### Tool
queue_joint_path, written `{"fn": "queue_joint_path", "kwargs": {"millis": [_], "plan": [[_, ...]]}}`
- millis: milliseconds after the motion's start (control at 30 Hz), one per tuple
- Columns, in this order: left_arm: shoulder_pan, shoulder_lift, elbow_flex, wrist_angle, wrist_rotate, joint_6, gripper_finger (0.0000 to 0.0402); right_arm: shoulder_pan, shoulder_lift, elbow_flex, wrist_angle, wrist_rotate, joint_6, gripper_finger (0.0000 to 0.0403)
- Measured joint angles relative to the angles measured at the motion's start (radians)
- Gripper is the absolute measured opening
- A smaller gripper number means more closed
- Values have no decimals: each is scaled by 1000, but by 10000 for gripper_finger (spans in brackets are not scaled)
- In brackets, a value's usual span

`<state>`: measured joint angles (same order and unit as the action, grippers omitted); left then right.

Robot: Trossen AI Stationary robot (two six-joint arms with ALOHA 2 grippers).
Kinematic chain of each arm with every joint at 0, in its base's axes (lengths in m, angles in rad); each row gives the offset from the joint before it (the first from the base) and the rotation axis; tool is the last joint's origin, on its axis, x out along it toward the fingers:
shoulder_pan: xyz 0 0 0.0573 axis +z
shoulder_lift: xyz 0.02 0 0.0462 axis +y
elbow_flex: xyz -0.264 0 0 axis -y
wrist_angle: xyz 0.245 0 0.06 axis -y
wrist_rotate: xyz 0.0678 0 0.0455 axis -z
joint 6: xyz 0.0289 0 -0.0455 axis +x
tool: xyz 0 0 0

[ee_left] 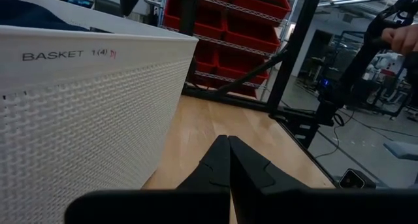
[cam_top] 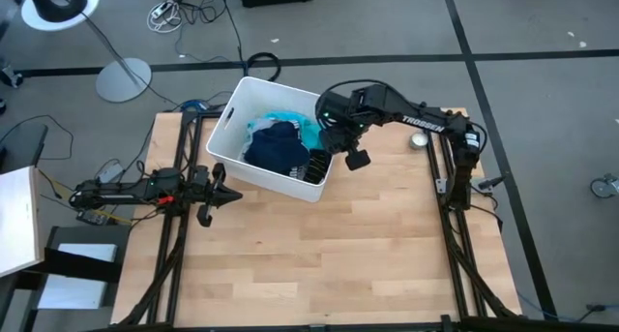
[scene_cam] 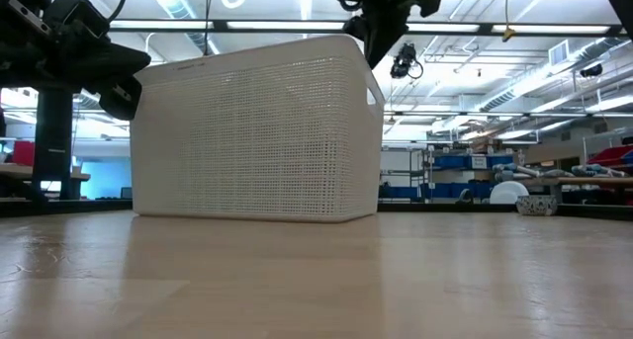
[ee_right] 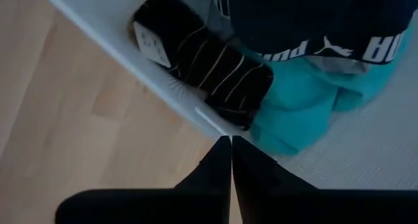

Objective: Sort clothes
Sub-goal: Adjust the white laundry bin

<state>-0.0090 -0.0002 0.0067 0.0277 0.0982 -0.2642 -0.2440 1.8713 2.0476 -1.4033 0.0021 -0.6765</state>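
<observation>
A white plastic bin (cam_top: 224,129) stands at the table's far middle. In it lie a dark navy garment with white print (cam_top: 279,146), a teal shirt (ee_right: 307,100) and a black striped piece with a white tag (ee_right: 215,67). Some grey cloth shows under the navy garment; the blue socks do not show. My right gripper (ee_right: 230,152) is shut and hovers over the bin's right near rim (ee_right: 176,96); it also shows in the high view (cam_top: 337,146). My left gripper (cam_top: 230,196) is shut and empty, raised beside the bin's left near wall (ee_left: 78,139).
The bin's wall bears the label "BASKET 1(4)" (ee_left: 68,53). A small silver object (cam_top: 419,138) lies at the table's far right. The bare wooden table top (cam_top: 319,255) stretches toward the near edge. Arm frames run along the left and right edges.
</observation>
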Motion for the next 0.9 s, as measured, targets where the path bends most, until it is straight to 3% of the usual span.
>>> {"fn": "queue_joint_path", "kwargs": {"millis": [333, 500, 667, 900], "plan": [[0, 0, 0, 2, 0, 0, 1, 4, 19, -27, 130, -2, 28, 3], [0, 0, 0, 2, 0, 0, 1, -14, 39, -59, 57, 5, 30, 2], [0, 0, 0, 2, 0, 1, 1, -54, 22, -69, 32, 100, 82, 1], [0, 0, 0, 2, 2, 1, 1, -146, -2, -67, -80, 102, 147, 1]]}}
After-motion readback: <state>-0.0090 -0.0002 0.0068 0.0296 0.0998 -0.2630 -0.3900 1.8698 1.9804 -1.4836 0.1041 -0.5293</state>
